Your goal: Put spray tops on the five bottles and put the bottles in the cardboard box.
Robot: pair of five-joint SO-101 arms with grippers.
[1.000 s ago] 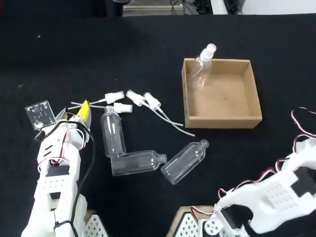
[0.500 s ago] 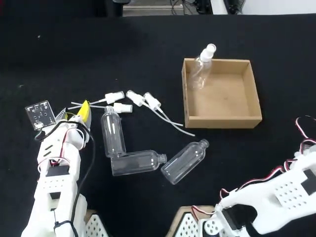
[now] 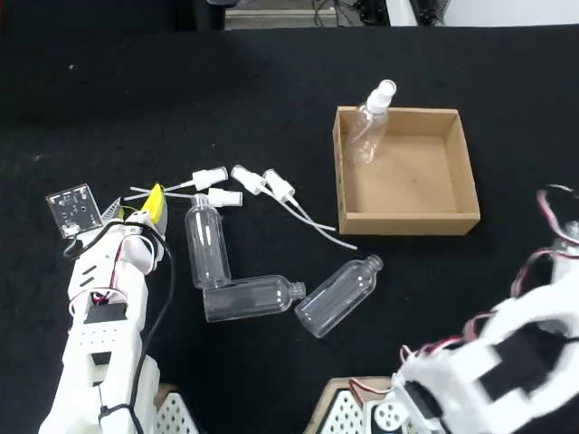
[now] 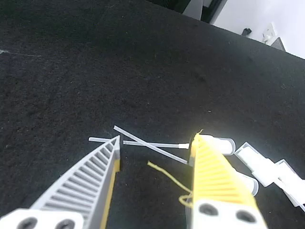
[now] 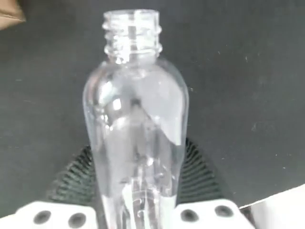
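**One bottle boxed; second bottle gripped, uncapped, awaiting its spray top**

Your right gripper [image 5: 138, 186] has its fingers [image 5: 202, 167] closed on both sides of a clear held bottle [image 5: 136, 105]. The bottle points neck outward and its threaded mouth is bare. In the high view that arm sits at the near right of the table [image 3: 271, 90], well apart from the loose tops.

Your left gripper [image 4: 156, 143] is spread wide and holds nothing. Its fingertips straddle the thin dip tubes of the spray tops [image 3: 226, 196]. Four tops lie in a cluster just beside it.

One capped bottle [image 3: 369, 122] leans in the far corner of the cardboard box [image 3: 407, 221]. Three bare bottles [image 3: 251, 297] lie on the table near the tops, and two of them touch at an angle.

Finding: the step in hand appears to be capping the held bottle. The next move calls for you to close the left fingers on the head of one top rather than on its tube. You then bring the two arms together over the middle, thread the tube into the open mouth and seat the top squarely. Only after that does the bottle go to the box.
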